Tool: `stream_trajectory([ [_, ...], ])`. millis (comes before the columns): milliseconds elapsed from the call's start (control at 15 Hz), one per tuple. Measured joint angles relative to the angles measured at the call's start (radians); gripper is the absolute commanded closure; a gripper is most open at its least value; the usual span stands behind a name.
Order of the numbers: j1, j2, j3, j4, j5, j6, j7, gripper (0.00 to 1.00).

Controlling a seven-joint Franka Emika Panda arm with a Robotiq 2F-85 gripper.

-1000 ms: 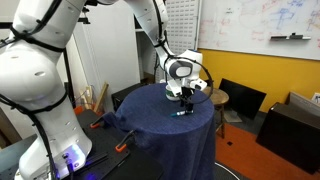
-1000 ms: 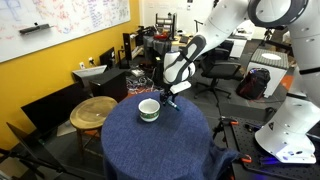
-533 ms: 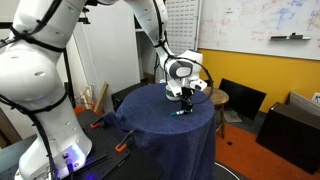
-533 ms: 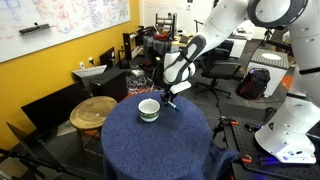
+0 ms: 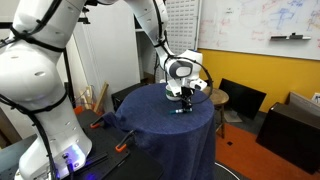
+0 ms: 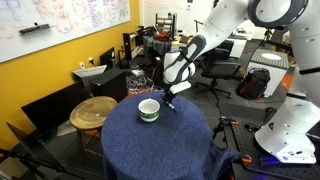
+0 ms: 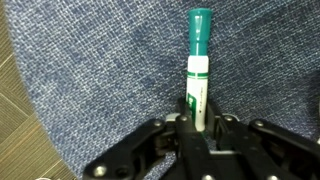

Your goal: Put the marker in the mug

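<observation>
While the pincer (image 6: 170, 97) hangs low over the blue-clothed table (image 6: 150, 150), the mug (image 6: 149, 109) stands just beside it, to its left in an exterior view. The mug is upright with its mouth open to the top. It looks apart from the pincer, though the gap is too small to judge well. I take it the mug sits this close so that only a brief carry over the rim is needed.

In the wrist view the fingers (image 7: 176, 130) are clamped on the marker (image 7: 198, 70), one on each side of its white barrel. They grip near the end closest to the pincer, and that end is hidden between them. Squeezing across the round barrel likely keeps it from rolling, and holding one end leaves most of the length free to enter the mug first.

The marker's long axis runs straight ahead of the pincer, square to the line on which the fingers close, with the teal cap farthest out. Whether it rests on the cloth or is just clear of it cannot be told.
</observation>
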Motion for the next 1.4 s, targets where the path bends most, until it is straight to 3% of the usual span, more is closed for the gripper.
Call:
stream_trajectory([
  [667,0.045,-0.157,-0.034,-0.070,-0.025,0.000,0.062,0.95],
  [1400,0.150,-0.272,-0.094,-0.083,-0.247,0.000,0.229,0.95],
])
